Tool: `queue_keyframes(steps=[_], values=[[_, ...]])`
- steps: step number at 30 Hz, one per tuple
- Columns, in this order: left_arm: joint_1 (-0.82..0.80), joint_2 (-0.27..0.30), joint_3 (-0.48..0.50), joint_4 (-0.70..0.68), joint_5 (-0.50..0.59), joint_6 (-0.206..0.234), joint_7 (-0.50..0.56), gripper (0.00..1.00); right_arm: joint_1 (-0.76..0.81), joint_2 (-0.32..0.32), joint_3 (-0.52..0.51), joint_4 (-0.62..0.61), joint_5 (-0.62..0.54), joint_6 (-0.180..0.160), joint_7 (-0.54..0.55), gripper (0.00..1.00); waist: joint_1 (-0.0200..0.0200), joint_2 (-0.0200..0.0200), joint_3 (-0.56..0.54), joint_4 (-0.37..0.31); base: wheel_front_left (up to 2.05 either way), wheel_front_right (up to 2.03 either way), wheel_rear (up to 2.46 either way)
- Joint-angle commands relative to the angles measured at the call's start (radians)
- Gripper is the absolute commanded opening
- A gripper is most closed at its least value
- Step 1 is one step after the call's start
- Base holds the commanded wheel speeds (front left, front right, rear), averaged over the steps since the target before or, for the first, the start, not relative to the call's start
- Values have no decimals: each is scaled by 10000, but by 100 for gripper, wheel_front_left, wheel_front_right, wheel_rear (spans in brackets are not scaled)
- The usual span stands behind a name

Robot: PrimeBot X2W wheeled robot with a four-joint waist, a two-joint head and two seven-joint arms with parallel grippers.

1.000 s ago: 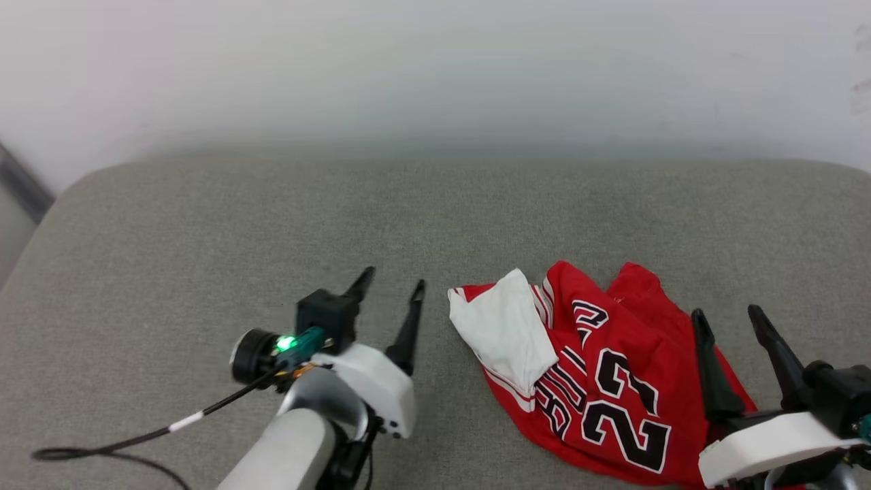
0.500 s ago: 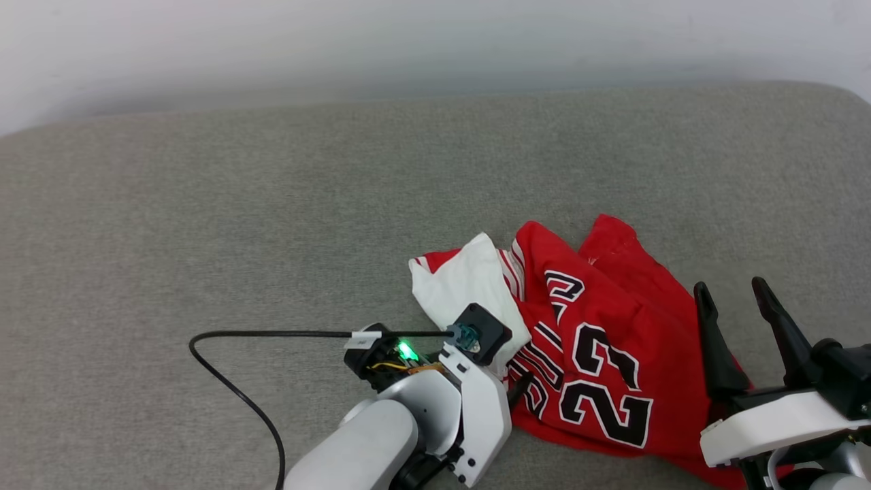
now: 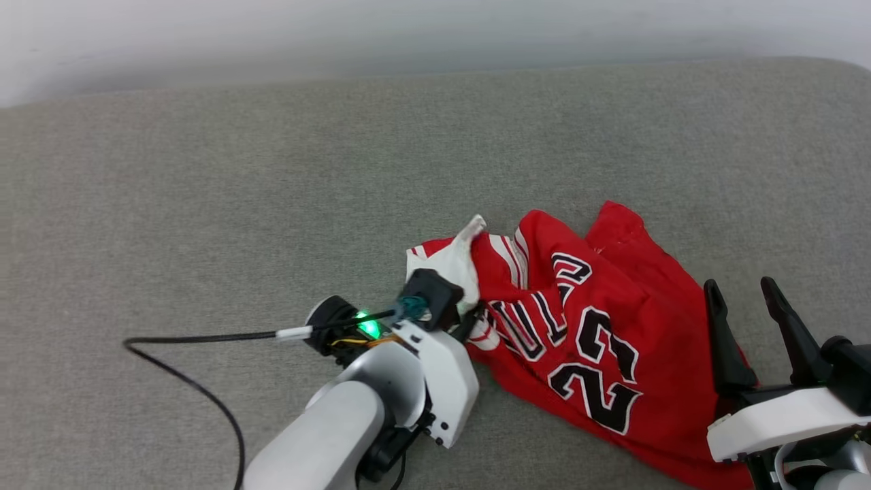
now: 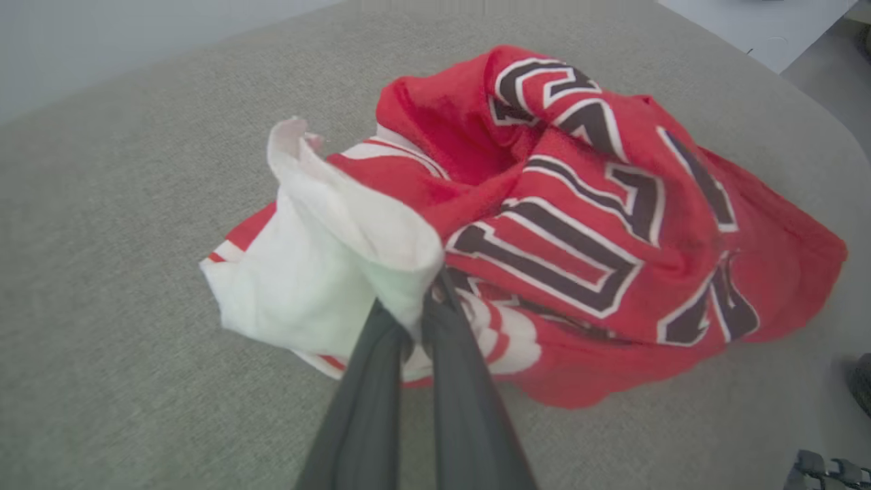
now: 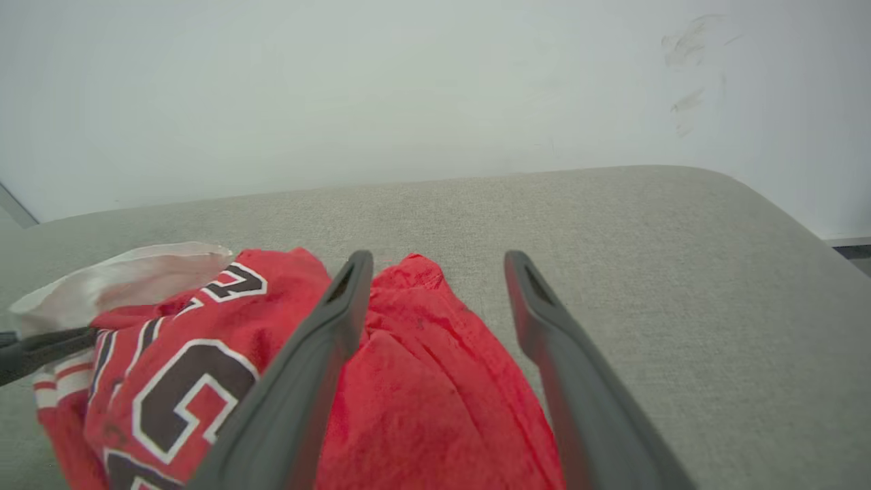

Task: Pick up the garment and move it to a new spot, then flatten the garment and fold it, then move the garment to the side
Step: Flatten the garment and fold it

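The garment (image 3: 585, 327), a red jersey with white sleeves and black number 23, lies crumpled on the grey cushion at centre right. My left gripper (image 3: 469, 320) is shut on its white sleeve (image 4: 326, 272); in the left wrist view the two dark fingers (image 4: 381, 361) pinch the cloth and the sleeve bunches up above them. My right gripper (image 3: 748, 303) stands open over the garment's (image 5: 408, 367) right edge, fingers (image 5: 320, 347) apart, holding nothing. The garment's (image 4: 578, 204) lettered front bulges upward.
The grey upholstered cushion (image 3: 204, 204) spreads wide to the left and behind the garment. A pale wall (image 3: 408, 34) runs along its far edge. A black cable (image 3: 197, 388) trails from my left wrist across the cushion.
My left gripper swung right onto the white sleeve and closed on it, bunching the cloth. The camera shifted, so the scene sits differently. The right gripper stayed open.
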Motion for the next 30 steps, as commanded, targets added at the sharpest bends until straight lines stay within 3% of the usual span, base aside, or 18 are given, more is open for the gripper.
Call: queue_keyframes(steps=[1,9,14,15,16,17,23,30], values=[[251,146,154,-215,-77,164,-132,0,-15,3,-37,10,21,-3,0,100,-1,-1,-108,128,0,0,0],[2010,996,1409,-1527,-701,1481,-613,0,125,3,-174,25,61,-3,230,100,-1,-1,-585,720,0,0,0],[3887,1248,2196,-1367,-1672,2305,-603,0,250,3,-120,132,148,-3,342,100,-1,-1,-1048,844,0,0,0],[4175,1233,2303,-1287,-1855,2378,-612,22,298,3,-133,138,174,-3,362,100,-1,-1,-1131,862,0,0,0],[4418,1218,2362,-1180,-1992,2428,-645,84,359,3,-146,144,202,-3,367,100,-1,-1,-1203,880,0,0,0],[4591,1209,2393,-1090,-2062,2459,-704,100,391,5,-159,135,219,-3,381,100,-1,-1,-1260,893,0,0,0],[4875,1171,2717,-863,-1949,2695,-1545,100,607,5,-210,222,226,-3,548,100,-1,-1,-1754,912,0,0,0],[4391,1518,3157,-1487,-1083,2877,-3421,100,892,5,-395,355,334,-2,1149,100,-1,-1,-2331,855,0,0,0]])
